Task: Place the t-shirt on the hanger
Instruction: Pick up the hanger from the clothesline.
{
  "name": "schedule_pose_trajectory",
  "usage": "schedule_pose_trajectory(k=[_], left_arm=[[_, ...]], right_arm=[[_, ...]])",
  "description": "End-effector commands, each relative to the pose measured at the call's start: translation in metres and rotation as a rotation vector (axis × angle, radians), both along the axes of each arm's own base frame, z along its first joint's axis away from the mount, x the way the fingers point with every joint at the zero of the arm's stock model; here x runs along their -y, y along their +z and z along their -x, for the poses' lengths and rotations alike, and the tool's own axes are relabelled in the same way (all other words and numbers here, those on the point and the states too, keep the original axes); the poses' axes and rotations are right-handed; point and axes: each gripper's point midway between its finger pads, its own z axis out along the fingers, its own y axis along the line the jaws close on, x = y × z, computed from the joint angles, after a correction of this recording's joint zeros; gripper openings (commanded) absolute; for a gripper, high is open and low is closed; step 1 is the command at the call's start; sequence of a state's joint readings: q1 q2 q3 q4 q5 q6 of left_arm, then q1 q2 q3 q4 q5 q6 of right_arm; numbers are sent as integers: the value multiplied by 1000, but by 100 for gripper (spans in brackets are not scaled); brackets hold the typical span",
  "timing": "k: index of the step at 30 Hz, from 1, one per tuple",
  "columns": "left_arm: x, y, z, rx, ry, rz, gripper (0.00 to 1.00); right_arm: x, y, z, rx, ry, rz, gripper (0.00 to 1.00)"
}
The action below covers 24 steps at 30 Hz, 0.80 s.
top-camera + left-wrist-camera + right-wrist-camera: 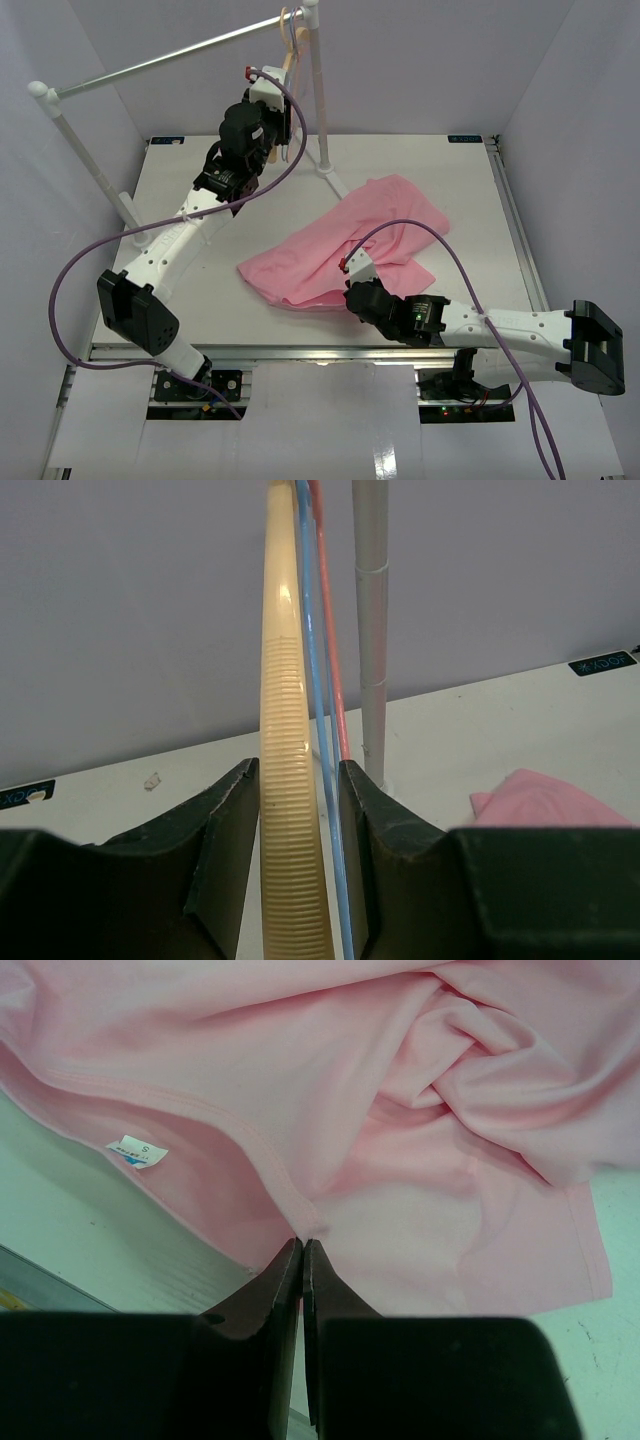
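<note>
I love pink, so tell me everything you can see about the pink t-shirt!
The t-shirt is light pink, plain, soft-looking cloth. It lies crumpled and folded on the white table, not spread flat. A stitched edge shows, with a small white label marked S beside it. The right pincer is shut on that edge, pinching it.

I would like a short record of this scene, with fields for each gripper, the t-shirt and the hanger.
left gripper: closing on the hanger, a blue wire hanger also inside the grip
right gripper: shut on a seamed edge of the t-shirt
t-shirt: crumpled on the table, not on the hanger
hanger: upright, hanging from the rail
</note>
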State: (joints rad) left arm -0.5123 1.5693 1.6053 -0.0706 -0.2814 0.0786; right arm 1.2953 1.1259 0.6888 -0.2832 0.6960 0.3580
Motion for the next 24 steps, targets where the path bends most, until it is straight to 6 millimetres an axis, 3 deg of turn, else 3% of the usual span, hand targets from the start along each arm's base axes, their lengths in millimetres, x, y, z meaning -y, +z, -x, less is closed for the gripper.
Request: schedule_pose_trajectory(k=[1,11,24], left_arm=[[4,26,2,54,-53,32,45],[7,30,-3,41,-65,8,13],[-23,55,3,77,83,49,0]], right_arm=[[-2,5,-3,19,0,-25,8],[-2,4,-2,17,4,-23,8],[-3,4,-1,13,13,-22,8]])
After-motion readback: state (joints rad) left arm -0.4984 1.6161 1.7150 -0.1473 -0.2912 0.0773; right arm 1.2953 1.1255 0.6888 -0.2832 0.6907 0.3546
